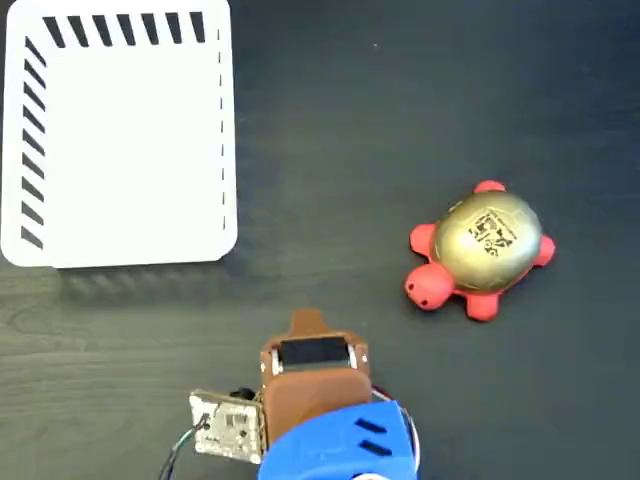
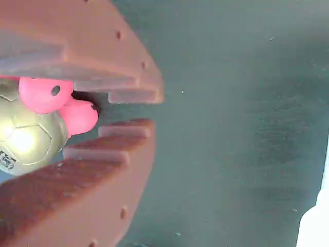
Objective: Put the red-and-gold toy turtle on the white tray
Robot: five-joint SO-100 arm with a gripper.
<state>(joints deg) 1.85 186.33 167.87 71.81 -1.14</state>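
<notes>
The red-and-gold toy turtle (image 1: pixel 481 250) is seen on the dark bench (image 1: pixel 400 100), at the right in the fixed view. Its red head is turned toward the lower left. The white tray (image 1: pixel 120 140) is seen at the top left, well apart from the turtle. Nothing is on the tray.

The gripper (image 1: pixel 309 325) is seen at the bottom middle of the fixed view, apart from the turtle and from the tray. In the wrist view, the brown jaws are nearly together, with only a thin gap left between the tips. Nothing is held. The turtle is seen behind them in that view, not between them.

The turtle is judged to be small and light. Its gold shell (image 1: pixel 489 237) looks shiny and round, so it may be slippery, and a grip on the top could slide off. The red body looks soft, maybe like rubber. It would best be held low across the shell's sides, once the jaws are opened wide.
</notes>
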